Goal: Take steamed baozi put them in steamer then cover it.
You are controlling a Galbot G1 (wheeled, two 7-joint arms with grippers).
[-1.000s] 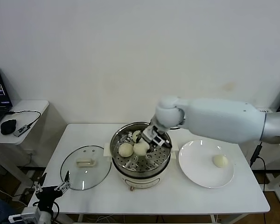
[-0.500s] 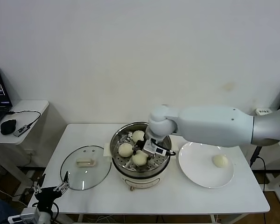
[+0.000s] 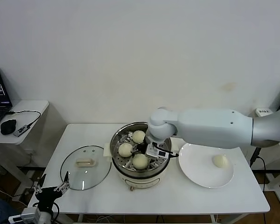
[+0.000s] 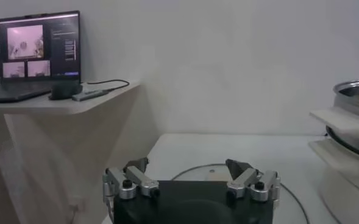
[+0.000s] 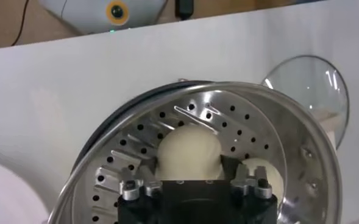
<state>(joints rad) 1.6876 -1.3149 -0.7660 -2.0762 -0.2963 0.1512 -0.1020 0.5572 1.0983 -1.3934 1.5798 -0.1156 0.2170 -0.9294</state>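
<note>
Right gripper (image 3: 149, 150) has lowered into steamer (image 3: 140, 174), jaws spread around bun 3 (image 5: 188, 153); 1 bun (image 3: 220, 161) remains on plate (image 3: 196, 168).

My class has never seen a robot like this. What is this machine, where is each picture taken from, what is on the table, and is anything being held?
It is a robot with two arms, each ending in a claw. One picture looks down from its head; the other two come from cameras on its wrists. On the white table stands a shiny steamer with three baozi inside. The right claw reaches into it, its fingers on either side of a baozi that rests on the tray. A fourth baozi lies on a white plate to the right. The glass cover lies flat on the table, left of the steamer. The left claw waits open, low by the table's front left corner, holding nothing.
</note>
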